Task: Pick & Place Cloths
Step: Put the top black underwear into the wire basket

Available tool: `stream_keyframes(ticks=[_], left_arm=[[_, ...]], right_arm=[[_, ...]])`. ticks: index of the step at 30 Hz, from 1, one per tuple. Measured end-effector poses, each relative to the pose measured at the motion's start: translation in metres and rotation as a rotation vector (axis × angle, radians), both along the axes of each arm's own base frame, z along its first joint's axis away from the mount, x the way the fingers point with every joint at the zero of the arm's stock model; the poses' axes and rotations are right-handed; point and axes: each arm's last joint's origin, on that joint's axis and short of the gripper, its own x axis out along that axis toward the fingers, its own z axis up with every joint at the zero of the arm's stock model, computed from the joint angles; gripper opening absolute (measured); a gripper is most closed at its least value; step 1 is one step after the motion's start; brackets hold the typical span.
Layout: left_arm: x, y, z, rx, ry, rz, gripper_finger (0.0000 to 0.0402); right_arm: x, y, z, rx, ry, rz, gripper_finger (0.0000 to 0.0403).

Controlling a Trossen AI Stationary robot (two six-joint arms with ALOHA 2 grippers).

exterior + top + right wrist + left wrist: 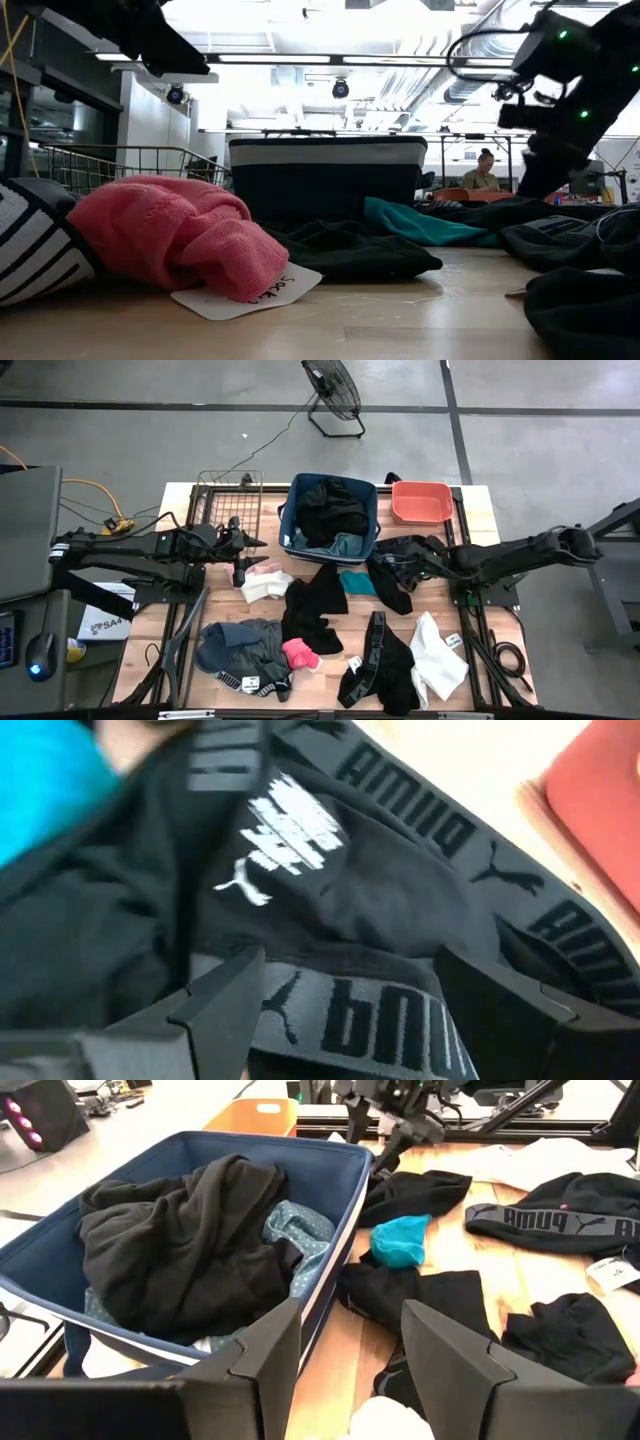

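Several cloths lie spread on the wooden table [500, 610]: a white and pale pink piece [265, 586], black ones [315, 605], a teal one [358, 582], a grey one [240, 643], a bright pink one [170, 240], a white one [438, 656]. More lie heaped in the blue bin [290, 510]. My right gripper [350, 1010] stands open close over a black garment with PUMA bands [330, 890], just right of the bin. My left gripper [350, 1350] hangs open and holds nothing, left of the bin above the white piece. My right gripper comes slanting down from the table's right side, its two fingers [225, 995] standing on either side of the grey PUMA waistband [350, 1020]. Whether they touch the garment, I cannot tell. The garment lies on the table.
A coral tub [420, 502] stands at the far edge, right of the bin. A wire basket [228, 500] stands left of it. In the room behind are a floor fan [335, 390] and a seated person [485, 170].
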Motion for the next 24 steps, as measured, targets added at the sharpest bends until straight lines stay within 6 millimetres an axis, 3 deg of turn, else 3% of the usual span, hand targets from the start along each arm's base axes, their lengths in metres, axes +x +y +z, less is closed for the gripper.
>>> stream_keyframes(ticks=[5, 9, 15, 21, 24], left_arm=[[0.000, 0.000, -0.001, 0.002, 0.009, -0.001, 0.0170], [0.000, 0.000, -0.001, 0.002, 0.008, -0.001, 0.0170], [0.000, 0.000, -0.001, 0.000, 0.008, -0.001, 0.0170], [0.000, 0.000, -0.001, -0.003, 0.008, -0.001, 0.0170], [0.000, 0.000, -0.001, -0.011, 0.006, 0.002, 0.0170]], right_arm=[[0.002, -0.005, -0.010, 0.026, 0.050, -0.079, 0.0284], [0.004, -0.008, -0.014, 0.051, 0.055, -0.131, 0.0255], [0.004, -0.013, -0.017, 0.130, 0.043, -0.197, 0.0162], [0.003, -0.018, -0.016, 0.172, 0.017, -0.266, 0.0032], [0.004, -0.019, -0.014, 0.185, -0.015, -0.272, 0.0012]])
